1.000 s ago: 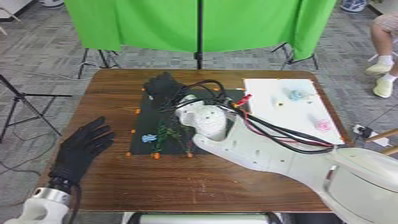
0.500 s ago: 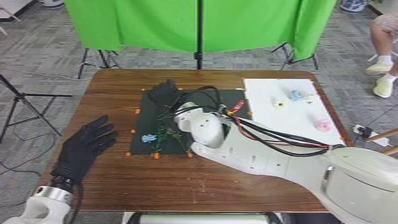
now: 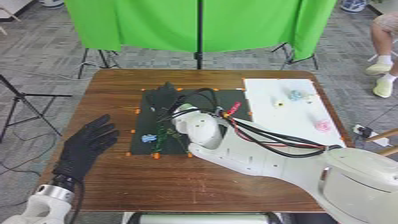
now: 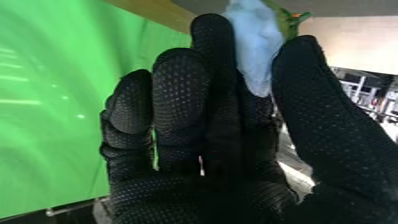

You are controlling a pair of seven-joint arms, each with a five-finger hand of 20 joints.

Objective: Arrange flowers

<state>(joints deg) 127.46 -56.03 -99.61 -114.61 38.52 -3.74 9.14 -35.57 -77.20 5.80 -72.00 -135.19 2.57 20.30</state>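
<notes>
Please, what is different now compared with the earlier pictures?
In the head view, the right hand has come slightly nearer to the robot and turned, looking narrower. The left hand has shifted very slightly right. I cannot tell any new grasp or release. The blue flower on the dark mat and the pink flower stayed put.

So there's a blue flower (image 3: 148, 138) on the dark mat (image 3: 233, 95), green stem (image 3: 160, 144) just beside it. On the white board (image 3: 266, 120) sit a pale blue flower (image 3: 297, 95), a tiny whitish one (image 3: 281, 104) near it and a pink flower (image 3: 322, 125) well apart. Another light blue bloom (image 4: 253, 40) with green bits (image 4: 286, 22) is between the right hand's (image 3: 163, 95) thumb and fingers.
</notes>
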